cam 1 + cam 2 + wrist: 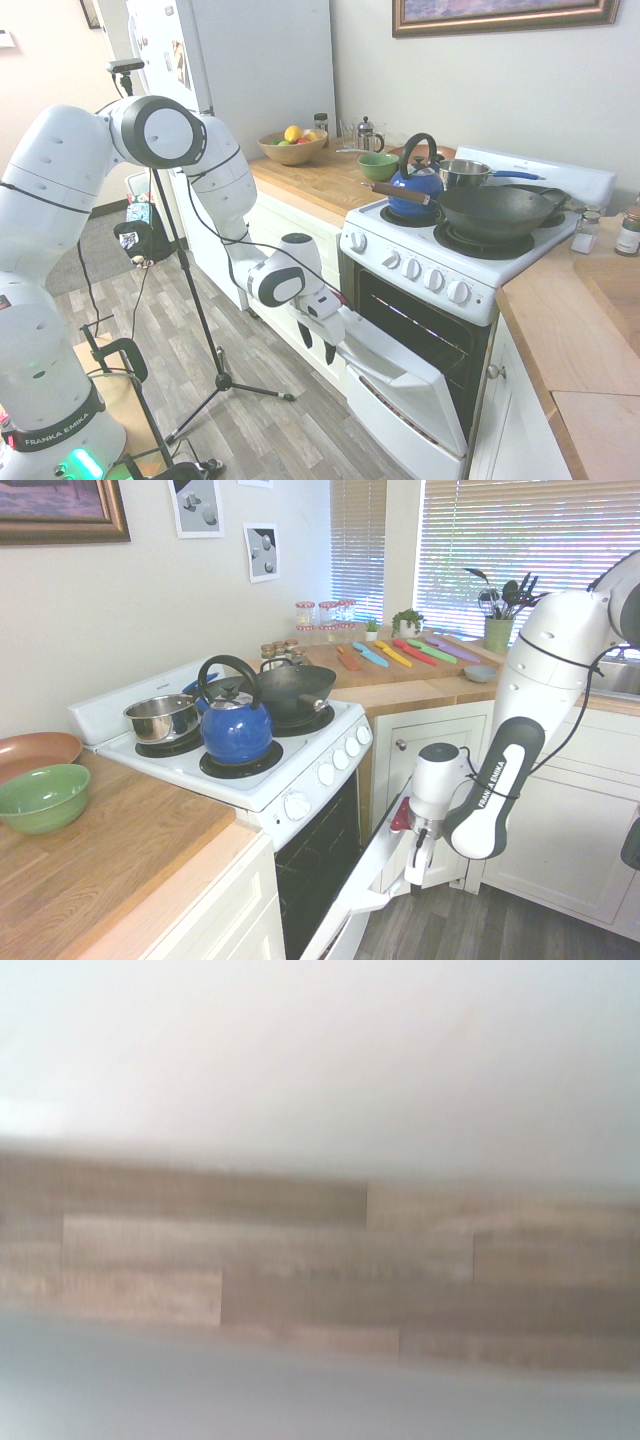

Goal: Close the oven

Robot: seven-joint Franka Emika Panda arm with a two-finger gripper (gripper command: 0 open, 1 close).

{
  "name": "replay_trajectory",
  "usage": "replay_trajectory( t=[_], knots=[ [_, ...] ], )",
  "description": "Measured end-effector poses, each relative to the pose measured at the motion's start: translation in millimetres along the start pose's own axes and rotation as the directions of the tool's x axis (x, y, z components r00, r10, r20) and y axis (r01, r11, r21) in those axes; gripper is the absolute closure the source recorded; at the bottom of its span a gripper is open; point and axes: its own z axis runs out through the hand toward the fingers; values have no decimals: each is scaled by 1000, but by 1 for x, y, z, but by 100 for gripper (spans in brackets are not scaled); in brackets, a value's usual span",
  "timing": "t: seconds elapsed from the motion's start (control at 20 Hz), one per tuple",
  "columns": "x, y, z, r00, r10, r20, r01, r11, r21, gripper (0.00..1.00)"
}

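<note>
The white oven (425, 272) stands between wooden counters, with its dark interior showing. Its drop-down door (410, 385) hangs half open, tilted at roughly 45 degrees. My gripper (318, 345) is at the door's top outer edge by the bar handle, touching or nearly touching it, with its dark fingers apart and nothing held. From the other side, the gripper (416, 865) sits against the outer face of the door (365, 880) of the oven (300, 770). The wrist view is a blur of white door surface (320, 1050) above wood floor.
A blue kettle (415, 185), a black wok (495, 210) and a steel pot (465, 172) sit on the burners. White cabinets (560, 820) flank the range. A tripod (222, 378) stands on the wood floor left of the arm, and the fridge (250, 60) is behind.
</note>
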Motion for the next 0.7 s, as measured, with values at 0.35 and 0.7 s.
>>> replay_trajectory(
  t=[0.35,0.7],
  knots=[
    [11,-7,-36,999,-1,-39,3,999,43,0],
    [-16,10,-138,1000,-5,-6,5,999,54,0]
  ],
)
